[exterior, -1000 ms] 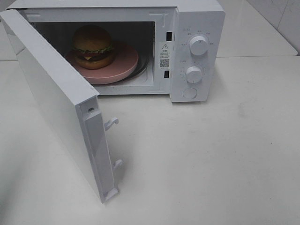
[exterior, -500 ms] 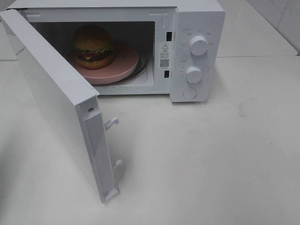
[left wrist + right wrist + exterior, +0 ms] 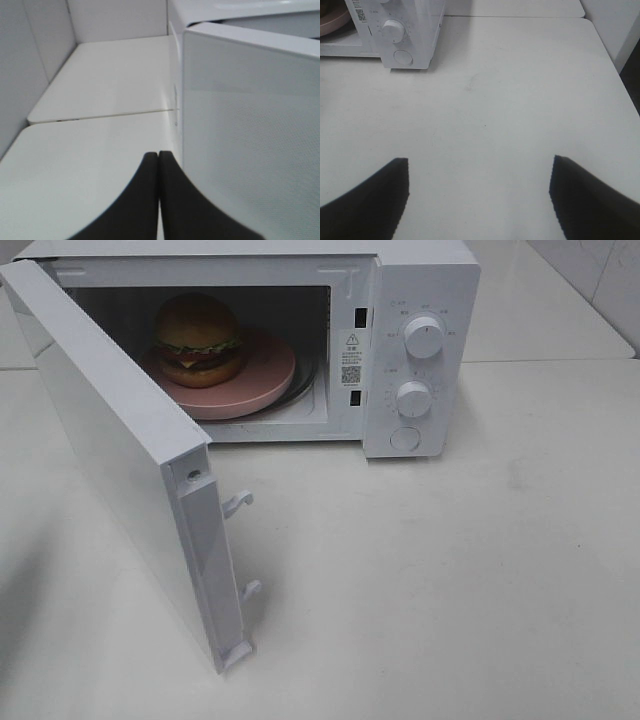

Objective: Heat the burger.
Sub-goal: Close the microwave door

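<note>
The burger (image 3: 197, 335), with a golden-brown bun, lettuce and tomato, sits on a round pink plate (image 3: 265, 375) inside the white microwave (image 3: 420, 280). The microwave door (image 3: 110, 450) is swung wide open toward the front left. Neither gripper shows in the high view. In the left wrist view my left gripper (image 3: 158, 157) is shut and empty, its black fingers pressed together close beside the door's outer face (image 3: 250, 140). My right gripper (image 3: 479, 165) is open and empty over the bare table, well off from the microwave's control panel (image 3: 417, 30).
Two round knobs (image 3: 424, 337) (image 3: 413, 398) and a round button (image 3: 404, 438) sit on the microwave's right panel. Latch hooks (image 3: 238, 503) stick out of the door's edge. The white table (image 3: 450, 570) stretches right and front. A wall stands at the table's left.
A faint shadow has grown over the table at the lower left of the high view. Burger, plate and door have not moved.
</note>
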{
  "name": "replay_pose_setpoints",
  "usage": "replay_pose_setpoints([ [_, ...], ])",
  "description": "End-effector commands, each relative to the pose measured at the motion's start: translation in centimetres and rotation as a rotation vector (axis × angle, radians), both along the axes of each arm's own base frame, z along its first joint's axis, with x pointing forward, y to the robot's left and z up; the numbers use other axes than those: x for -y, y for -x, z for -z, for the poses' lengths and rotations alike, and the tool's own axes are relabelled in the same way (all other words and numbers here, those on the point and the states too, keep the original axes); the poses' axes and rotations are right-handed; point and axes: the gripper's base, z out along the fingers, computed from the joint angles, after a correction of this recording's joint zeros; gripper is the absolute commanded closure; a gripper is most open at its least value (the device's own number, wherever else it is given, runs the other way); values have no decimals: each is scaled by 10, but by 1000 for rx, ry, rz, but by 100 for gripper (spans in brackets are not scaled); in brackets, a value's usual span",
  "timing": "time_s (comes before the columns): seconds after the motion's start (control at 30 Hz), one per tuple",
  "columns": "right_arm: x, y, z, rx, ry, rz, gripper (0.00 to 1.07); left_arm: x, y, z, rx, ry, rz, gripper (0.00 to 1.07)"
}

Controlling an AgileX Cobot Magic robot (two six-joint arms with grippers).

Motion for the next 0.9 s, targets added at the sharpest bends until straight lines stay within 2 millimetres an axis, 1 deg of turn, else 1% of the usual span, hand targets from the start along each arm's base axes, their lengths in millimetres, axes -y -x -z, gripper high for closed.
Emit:
replay_pose_setpoints([
  [0.03,0,4,0,37,4,-3,32,13,-10,2,11,23,140,107],
  [0.1,0,4,0,37,4,-3,32,16,-11,3,19,27,167,107],
  [0.17,0,4,0,37,4,-3,32,23,-18,6,23,72,247,107],
  [0.27,0,4,0,37,4,-3,32,24,-19,7,25,79,257,107],
  [0.33,0,4,0,37,4,-3,32,34,-24,10,4,83,308,107],
  [0.37,0,4,0,37,4,-3,32,34,-24,10,4,83,308,107],
  [0.43,0,4,0,37,4,-3,32,52,-29,14,-11,52,376,107],
  [0.53,0,4,0,37,4,-3,32,56,-31,16,-15,56,378,107],
  [0.6,0,4,0,37,4,-3,32,71,-34,21,-25,83,379,107],
  [0.67,0,4,0,37,4,-3,32,73,-35,21,-16,86,374,107],
  [0.7,0,4,0,37,4,-3,32,80,-36,24,-10,72,370,107],
  [0.8,0,4,0,37,4,-3,32,83,-37,26,-16,60,362,107],
  [0.87,0,4,0,37,4,-3,32,97,-40,33,-30,54,323,107],
  [0.9,0,4,0,37,4,-3,32,97,-40,33,-30,54,323,107],
])
